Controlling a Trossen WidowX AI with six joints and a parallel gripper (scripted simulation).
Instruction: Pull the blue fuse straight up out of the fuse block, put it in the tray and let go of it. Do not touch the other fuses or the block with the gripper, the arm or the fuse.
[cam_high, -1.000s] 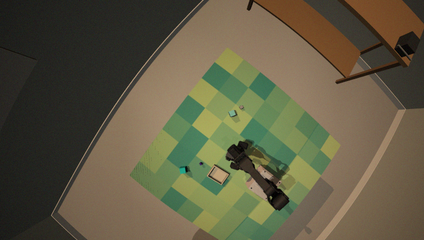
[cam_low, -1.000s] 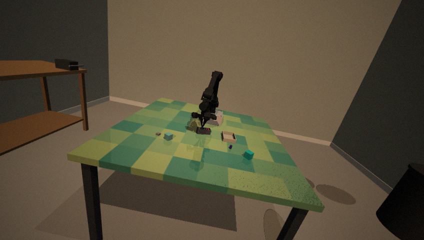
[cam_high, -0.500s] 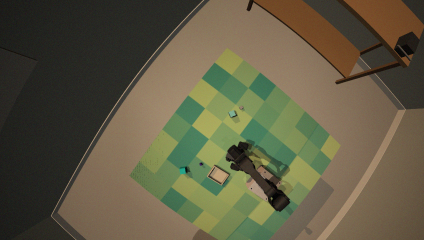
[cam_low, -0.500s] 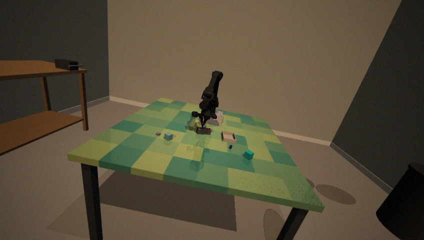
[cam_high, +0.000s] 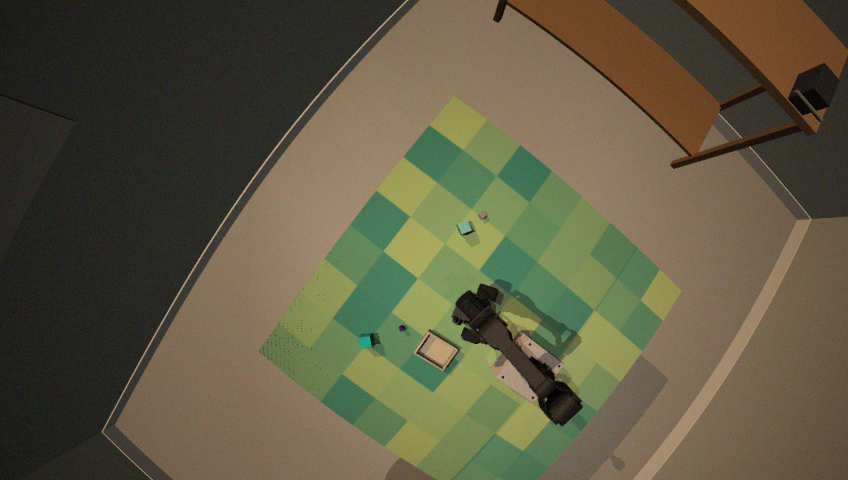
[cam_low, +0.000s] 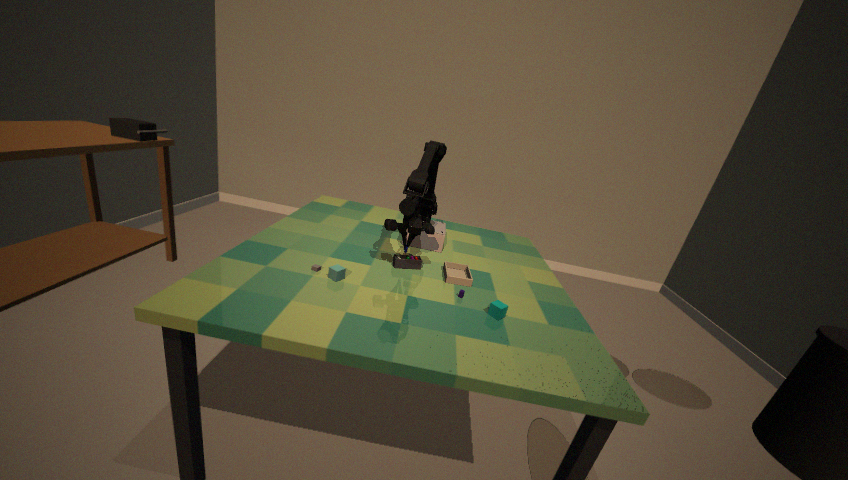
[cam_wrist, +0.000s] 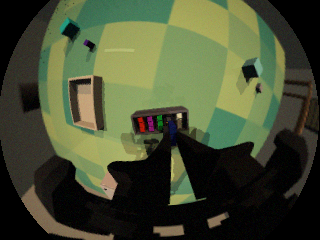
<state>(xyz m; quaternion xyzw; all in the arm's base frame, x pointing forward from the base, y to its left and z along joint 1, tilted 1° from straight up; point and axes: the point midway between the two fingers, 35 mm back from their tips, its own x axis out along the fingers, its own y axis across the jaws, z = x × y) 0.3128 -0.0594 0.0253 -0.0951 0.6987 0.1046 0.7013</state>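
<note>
The fuse block is a dark box; the wrist view shows red, magenta, green and white fuses in it. My gripper is shut on the blue fuse. In the exterior view the fingertips are a little above the block, and in the wrist view the fuse overlaps the block's near wall, between the green and white fuses. The arm hides the block in the top view. The tan tray holds nothing visible.
A teal cube and a small purple block lie beyond the tray. A pale blue cube and a small pinkish cube lie on the block's other side.
</note>
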